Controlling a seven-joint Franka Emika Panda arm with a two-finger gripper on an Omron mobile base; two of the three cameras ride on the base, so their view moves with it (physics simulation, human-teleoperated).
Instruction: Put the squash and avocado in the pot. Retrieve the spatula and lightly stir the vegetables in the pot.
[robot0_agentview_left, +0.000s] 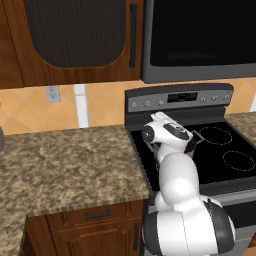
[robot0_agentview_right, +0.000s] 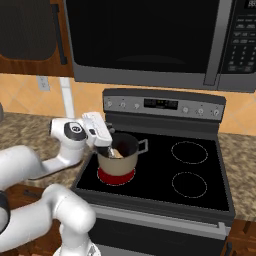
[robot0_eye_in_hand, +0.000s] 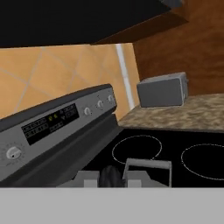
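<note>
One pot (robot0_agentview_right: 119, 159) on red burner, contents hard to see, jaws closed at its rim.

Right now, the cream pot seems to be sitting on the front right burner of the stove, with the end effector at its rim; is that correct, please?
Not quite: the cream pot sits on the front left burner, which glows red beneath it, as the right base view shows. The front right burner is bare. The end effector is indeed at the pot's rim.
</note>
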